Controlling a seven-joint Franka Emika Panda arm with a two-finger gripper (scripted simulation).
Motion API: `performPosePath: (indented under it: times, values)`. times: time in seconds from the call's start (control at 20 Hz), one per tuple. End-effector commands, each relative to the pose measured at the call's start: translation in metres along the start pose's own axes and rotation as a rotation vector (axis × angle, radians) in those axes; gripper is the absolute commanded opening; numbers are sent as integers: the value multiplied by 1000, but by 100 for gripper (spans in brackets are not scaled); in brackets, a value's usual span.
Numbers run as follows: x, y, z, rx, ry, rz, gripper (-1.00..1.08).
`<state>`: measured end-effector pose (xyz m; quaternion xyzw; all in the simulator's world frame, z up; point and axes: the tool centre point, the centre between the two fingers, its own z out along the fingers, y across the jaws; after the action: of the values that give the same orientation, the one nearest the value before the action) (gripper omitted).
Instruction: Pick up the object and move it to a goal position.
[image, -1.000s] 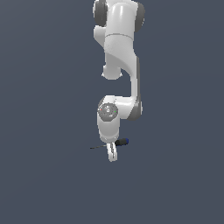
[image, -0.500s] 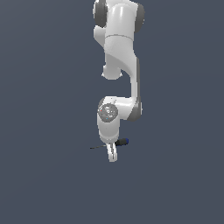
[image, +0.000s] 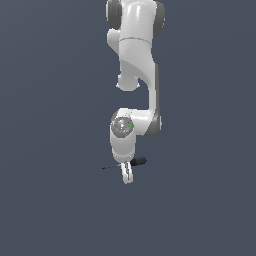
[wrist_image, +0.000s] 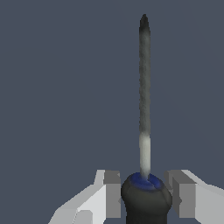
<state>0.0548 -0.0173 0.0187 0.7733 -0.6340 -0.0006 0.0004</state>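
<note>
1. A white, jointed robot arm with grey joint caps hangs down from the top of the exterior view over a plain dark grey-blue surface.
2. Its white two-fingered gripper points downward at the low end of the arm, just above that surface.
3. A small thin screwdriver with a black-and-blue handle and a slim dark metal shaft lies roughly level across the gripper in the exterior view.
4. Its shaft tip reaches toward the exterior view's left, while the blue-ended handle sticks out toward the exterior view's right.
5. In the wrist view the screwdriver's rounded black handle, ringed with blue where the shaft begins, sits between the two grey-padded fingers of the gripper.
6. The shaft runs straight away from the handle, pale near the collar and darker toward its pointed tip.
7. The fingers stand apart, one on each side of the handle; no gap shows on either side, and the pads grip the handle between them.
8. No container of any kind appears in either view.
</note>
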Motion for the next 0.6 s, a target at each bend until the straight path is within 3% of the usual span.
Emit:
performPosePath:
  times: [0.0, 0.55]
  values:
    - [4, 4, -5, 1, 0, 1, -100]
    - [43, 51, -45, 2, -1, 1, -100]
